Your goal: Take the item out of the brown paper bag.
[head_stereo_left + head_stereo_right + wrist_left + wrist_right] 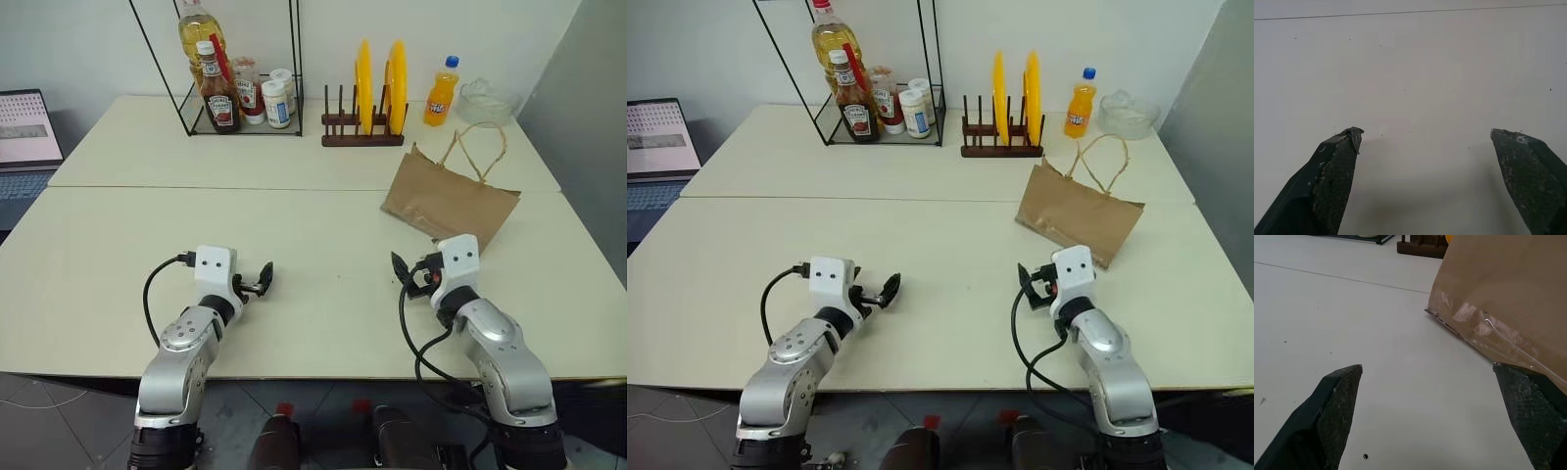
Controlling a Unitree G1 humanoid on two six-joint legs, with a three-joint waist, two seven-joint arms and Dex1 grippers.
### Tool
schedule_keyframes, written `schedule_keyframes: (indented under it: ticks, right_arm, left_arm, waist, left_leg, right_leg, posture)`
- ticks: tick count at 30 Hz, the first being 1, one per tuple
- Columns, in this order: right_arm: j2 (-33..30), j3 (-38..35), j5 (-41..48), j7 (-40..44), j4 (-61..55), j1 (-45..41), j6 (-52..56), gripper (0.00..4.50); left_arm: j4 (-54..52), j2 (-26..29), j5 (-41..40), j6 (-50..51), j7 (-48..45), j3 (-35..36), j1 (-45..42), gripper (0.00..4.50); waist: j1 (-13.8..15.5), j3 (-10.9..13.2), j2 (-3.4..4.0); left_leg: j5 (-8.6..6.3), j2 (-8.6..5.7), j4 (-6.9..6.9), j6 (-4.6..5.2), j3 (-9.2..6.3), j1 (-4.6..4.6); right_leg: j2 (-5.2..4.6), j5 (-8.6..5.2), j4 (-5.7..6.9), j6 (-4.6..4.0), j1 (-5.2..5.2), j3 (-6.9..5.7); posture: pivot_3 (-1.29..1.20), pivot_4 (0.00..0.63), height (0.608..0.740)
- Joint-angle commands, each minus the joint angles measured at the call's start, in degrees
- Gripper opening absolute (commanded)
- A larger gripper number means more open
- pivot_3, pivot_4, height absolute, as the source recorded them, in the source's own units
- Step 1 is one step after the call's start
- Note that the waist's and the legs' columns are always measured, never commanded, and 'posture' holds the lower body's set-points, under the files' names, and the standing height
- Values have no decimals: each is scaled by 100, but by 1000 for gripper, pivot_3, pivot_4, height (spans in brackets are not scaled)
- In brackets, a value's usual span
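Your brown paper bag (449, 201) stands upright and creased on the tabletop (294, 245), handles up; no cola bottle is visible, so you cannot tell it is inside. Beyond the bag stand a plate rack (364, 127) and a wire shelf (240, 108). Your right hand (405, 275) sits just before the bag, fingers apart; your left hand (259, 280) is well away over bare tabletop, fingers apart too.
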Motion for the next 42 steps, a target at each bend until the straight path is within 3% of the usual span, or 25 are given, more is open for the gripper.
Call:
schedule_keyframes:
  ticks: [1, 13, 20, 33, 42]
  right_arm:
    - [37, -48, 48, -61, -288, -17, -38, 4495]
    - [-13, -326, 83, -241, -553, -62, -69, 4495]
    - [-112, -670, 2, -492, -724, -296, 2, 4495]
    - [-755, -1546, 388, -328, 148, -1645, 281, 4495]
    - [-1228, -1931, 1105, 85, 1258, -2837, 997, 4495]
  left_arm:
    - [-120, 87, -24, -89, -83, 48, -61, 4475]
    - [33, 248, -169, -15, -427, -24, -387, 4475]
    - [227, 646, -551, 190, -1273, -200, -1208, 4475]
    - [268, 1755, -1604, 800, -3583, -717, -2897, 4475]
    - [767, 1953, -1564, 545, -4146, -832, -3464, 4475]
  waist:
    - [0, 0, 0]
    - [1, 0, 0]
    - [-1, 0, 0]
    - [-19, 3, 0]
    - [-63, 6, 2]
  left_leg:
    - [0, 0, 0, 0, 0, 0]
    - [0, 0, 0, 0, 0, -1]
    - [0, 0, 1, 0, 0, -2]
    - [0, 0, -2, 0, 1, -6]
    - [0, 0, -1, 1, 1, -7]
  right_leg:
    - [0, 0, 0, 0, 0, 0]
    - [0, 0, 0, 0, 0, 0]
    - [0, 0, 0, 0, 0, -1]
    - [2, 0, -1, 0, -4, -1]
    - [2, 0, -1, -1, -5, -1]
  posture:
    - [0, 150, 740]
    - [0, 150, 740]
    - [0, 150, 740]
    - [0, 150, 740]
    - [0, 150, 740]
